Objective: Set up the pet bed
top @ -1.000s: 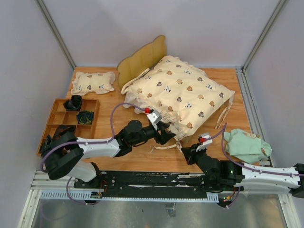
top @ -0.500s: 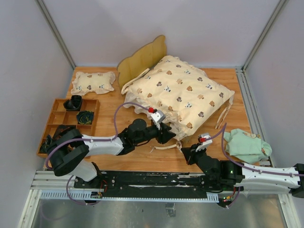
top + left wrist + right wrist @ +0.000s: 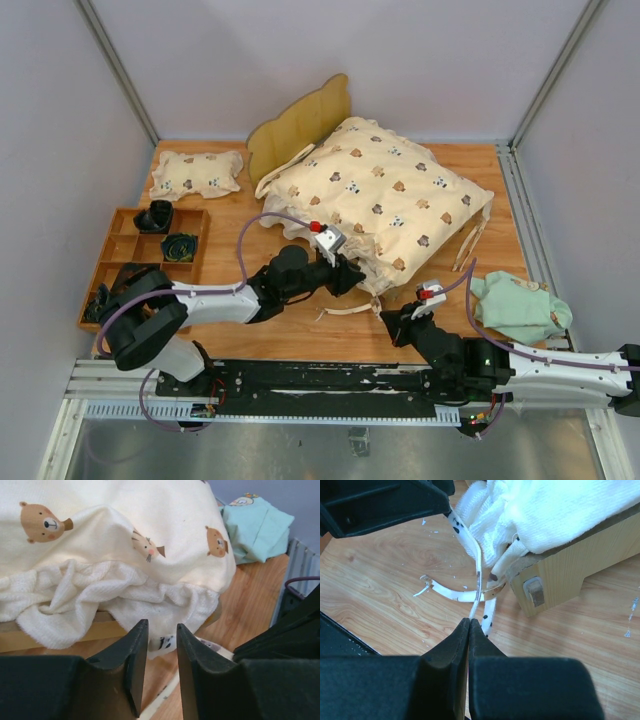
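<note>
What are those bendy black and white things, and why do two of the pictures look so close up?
Those are two robot arms, bolted at the near edge of a wooden table. One picture comes from a camera high above. The other two come from little cameras on each arm's wrist, so you see that arm's own fingers up close.

On the table stands a small wooden pet bed with a wavy headboard. A cream quilt with bears on it lies over the bed. There is also a little pillow, a wooden tray with compartments, and a pale green cloth.

The right hand is pinched shut on a thin white tie hanging from the quilt. The left hand has its fingers a little apart at the quilt's frilly edge. It is not pinching the cloth.
</note>
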`<act>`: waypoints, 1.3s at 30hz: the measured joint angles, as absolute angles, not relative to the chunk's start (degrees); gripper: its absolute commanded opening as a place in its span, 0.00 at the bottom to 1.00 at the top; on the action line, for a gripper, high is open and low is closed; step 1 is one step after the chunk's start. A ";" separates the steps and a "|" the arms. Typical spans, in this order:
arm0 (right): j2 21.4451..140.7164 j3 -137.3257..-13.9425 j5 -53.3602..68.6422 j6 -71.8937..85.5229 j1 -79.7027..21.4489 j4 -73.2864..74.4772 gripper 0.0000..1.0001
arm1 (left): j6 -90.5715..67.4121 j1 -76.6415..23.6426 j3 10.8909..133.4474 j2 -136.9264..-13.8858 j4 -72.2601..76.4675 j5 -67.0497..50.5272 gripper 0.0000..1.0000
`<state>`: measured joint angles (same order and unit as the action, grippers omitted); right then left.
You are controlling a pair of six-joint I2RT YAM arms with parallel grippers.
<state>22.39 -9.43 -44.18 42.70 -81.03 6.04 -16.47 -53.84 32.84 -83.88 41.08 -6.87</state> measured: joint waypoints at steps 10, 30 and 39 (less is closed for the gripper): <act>22.55 -9.69 -44.49 36.64 -81.03 5.80 0.50 | -20.49 -53.80 32.08 -81.49 41.85 -10.22 0.00; 32.84 -12.78 -19.90 13.26 -64.79 -10.00 0.44 | -29.50 -53.80 25.69 -77.89 50.48 -12.67 0.00; 33.41 -11.18 -17.56 14.96 -64.79 -13.47 0.00 | -30.48 -53.80 25.12 -77.06 51.53 -12.67 0.00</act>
<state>33.41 -11.18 -17.56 14.96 -64.79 -13.47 -30.48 -53.80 25.12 -77.06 51.53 -12.67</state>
